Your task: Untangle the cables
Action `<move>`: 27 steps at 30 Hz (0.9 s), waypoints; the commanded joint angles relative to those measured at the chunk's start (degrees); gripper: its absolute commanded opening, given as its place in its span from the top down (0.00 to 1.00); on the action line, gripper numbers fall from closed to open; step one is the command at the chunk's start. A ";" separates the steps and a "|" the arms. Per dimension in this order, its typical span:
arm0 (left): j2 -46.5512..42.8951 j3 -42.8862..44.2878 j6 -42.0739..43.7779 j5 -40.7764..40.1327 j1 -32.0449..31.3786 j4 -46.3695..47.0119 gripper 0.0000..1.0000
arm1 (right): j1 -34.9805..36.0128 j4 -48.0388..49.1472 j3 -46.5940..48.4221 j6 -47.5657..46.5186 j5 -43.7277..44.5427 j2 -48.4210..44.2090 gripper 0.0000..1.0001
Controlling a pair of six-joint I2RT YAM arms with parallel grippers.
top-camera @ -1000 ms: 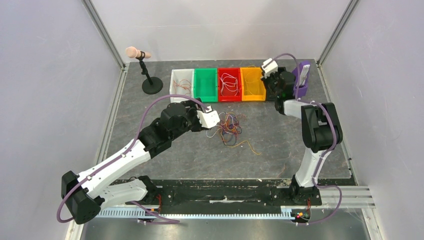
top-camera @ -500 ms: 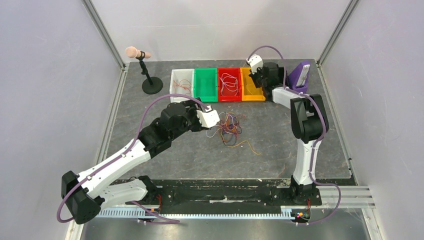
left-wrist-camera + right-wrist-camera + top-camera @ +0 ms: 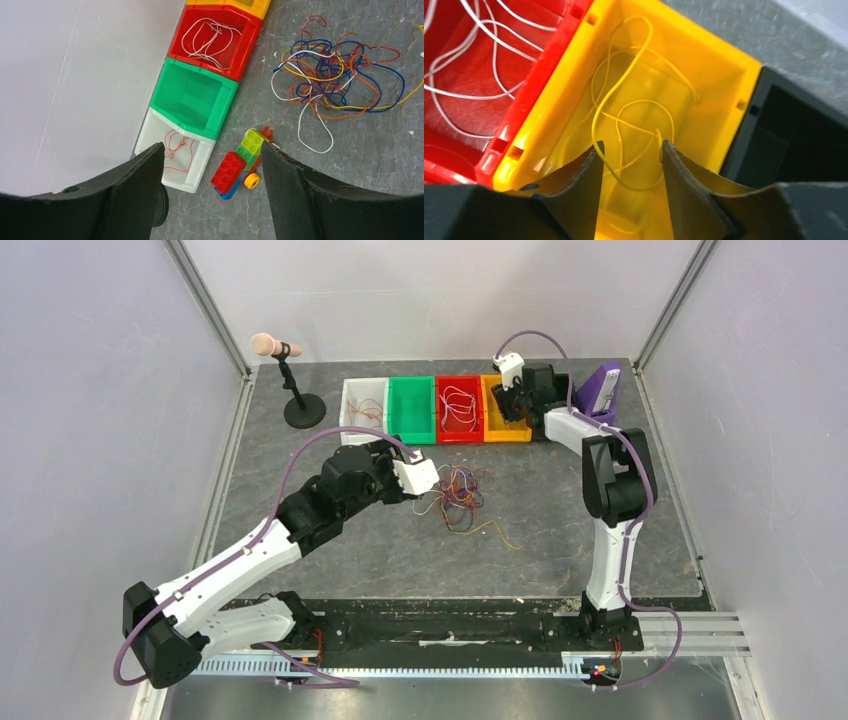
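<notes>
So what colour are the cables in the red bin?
White; the cables in the red bin show best in the left wrist view.

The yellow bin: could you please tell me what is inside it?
Thin yellow wires lie looped inside the yellow bin. The right hand covers its near end, so anything there is hidden.

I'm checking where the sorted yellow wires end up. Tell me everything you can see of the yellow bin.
The yellow bin is an open-topped, glossy, plastic-looking box, upright, with small slots in its rim. It stands on the grey table, wall to wall with the red bin on one side and a black bin on the other. Thin yellow cables lie looped inside. The right gripper hovers just above it, fingers apart.
</notes>
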 commanded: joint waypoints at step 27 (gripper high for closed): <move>25.06 14.96 -41.03 39.08 15.13 -9.30 0.38 | -0.98 -24.03 -16.37 0.99 -39.01 -28.32 0.24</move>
